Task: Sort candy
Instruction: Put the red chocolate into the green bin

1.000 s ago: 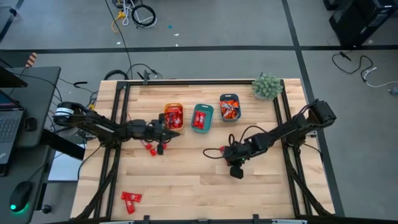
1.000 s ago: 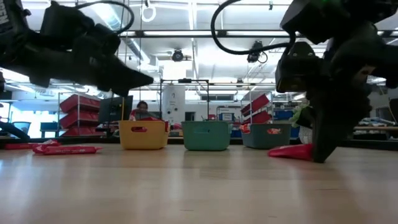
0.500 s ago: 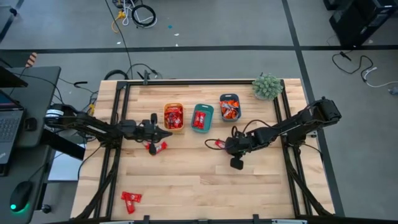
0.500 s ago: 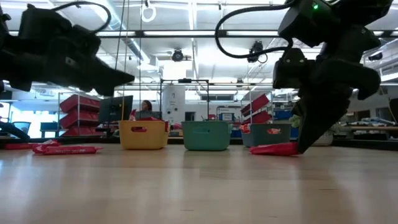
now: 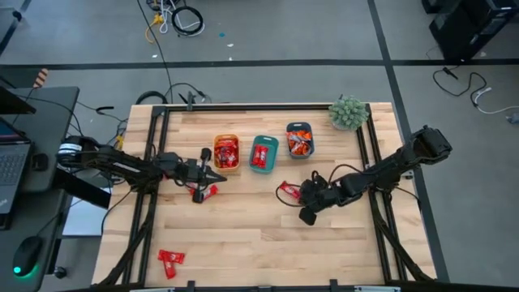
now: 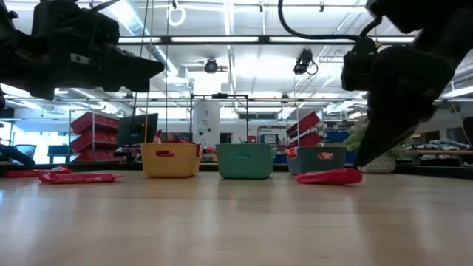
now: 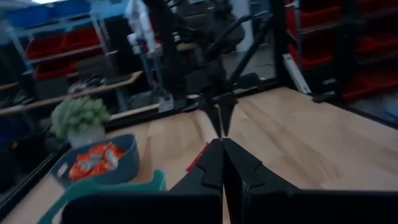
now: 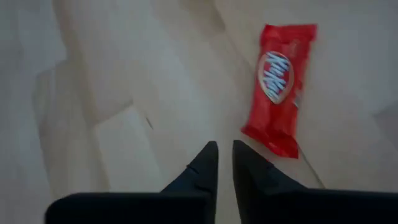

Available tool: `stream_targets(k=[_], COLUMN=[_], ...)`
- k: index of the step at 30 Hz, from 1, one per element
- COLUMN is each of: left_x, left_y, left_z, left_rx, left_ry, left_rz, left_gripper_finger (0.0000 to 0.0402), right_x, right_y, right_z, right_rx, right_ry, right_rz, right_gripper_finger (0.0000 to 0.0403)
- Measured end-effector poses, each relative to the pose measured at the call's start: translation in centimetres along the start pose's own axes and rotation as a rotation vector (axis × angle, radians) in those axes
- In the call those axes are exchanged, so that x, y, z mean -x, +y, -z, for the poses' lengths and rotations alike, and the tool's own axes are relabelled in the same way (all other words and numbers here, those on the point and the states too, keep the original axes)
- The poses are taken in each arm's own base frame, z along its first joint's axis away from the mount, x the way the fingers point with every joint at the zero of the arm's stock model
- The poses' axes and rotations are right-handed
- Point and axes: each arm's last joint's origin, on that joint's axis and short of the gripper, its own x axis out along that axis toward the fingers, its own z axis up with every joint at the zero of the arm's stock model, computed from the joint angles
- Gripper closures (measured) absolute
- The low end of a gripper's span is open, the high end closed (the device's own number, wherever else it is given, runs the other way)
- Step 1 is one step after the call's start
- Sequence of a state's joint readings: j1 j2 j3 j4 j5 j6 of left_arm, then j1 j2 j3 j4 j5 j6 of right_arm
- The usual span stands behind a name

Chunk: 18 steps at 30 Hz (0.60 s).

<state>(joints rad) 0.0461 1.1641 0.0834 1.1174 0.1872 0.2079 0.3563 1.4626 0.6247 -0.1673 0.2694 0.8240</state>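
Several tabletop candies point(image 6: 80, 177) beside bins point(image 6: 244, 161)

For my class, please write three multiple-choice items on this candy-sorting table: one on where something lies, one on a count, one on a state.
1. Where does the red candy nearest the right gripper lie?
A. flat on the table
B. inside the teal bin
C. on the floor

2. How many bins stand in the row at the far side of the table?
A. two
B. three
C. five

3. How is the left gripper?
A. wide open
B. holding a bin
C. shut, with nothing between its fingers

Answers
1: A, the right wrist view shows the wrapper on bare wood just beyond the fingertips.
2: B, the yellow-orange bin, teal bin and grey-blue bin stand side by side.
3: C, the left wrist view shows its fingers pressed together and empty.
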Motion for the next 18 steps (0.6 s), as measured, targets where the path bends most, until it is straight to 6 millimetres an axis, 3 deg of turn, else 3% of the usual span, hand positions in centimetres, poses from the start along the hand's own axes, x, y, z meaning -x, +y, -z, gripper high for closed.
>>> stream_targets(k=[10, 18], left_x=[-0.3, -0.2], left_y=[0.9, 0.9], left_z=[0.9, 1.2], left_rx=[-0.017, -0.015], left_ry=[0.119, 0.146], left_rz=[0.035, 0.016], left_gripper_finger=[0.0401, 0.0401], right_x=[0.4, 0.2], right_y=[-0.9, -1.3], right_z=[0.7, 0.1], right_rx=[-0.035, 0.018], right_ry=[-0.031, -0.042], right_rz=[0.173, 0.186], right_gripper_finger=[0.0288, 0.0283])
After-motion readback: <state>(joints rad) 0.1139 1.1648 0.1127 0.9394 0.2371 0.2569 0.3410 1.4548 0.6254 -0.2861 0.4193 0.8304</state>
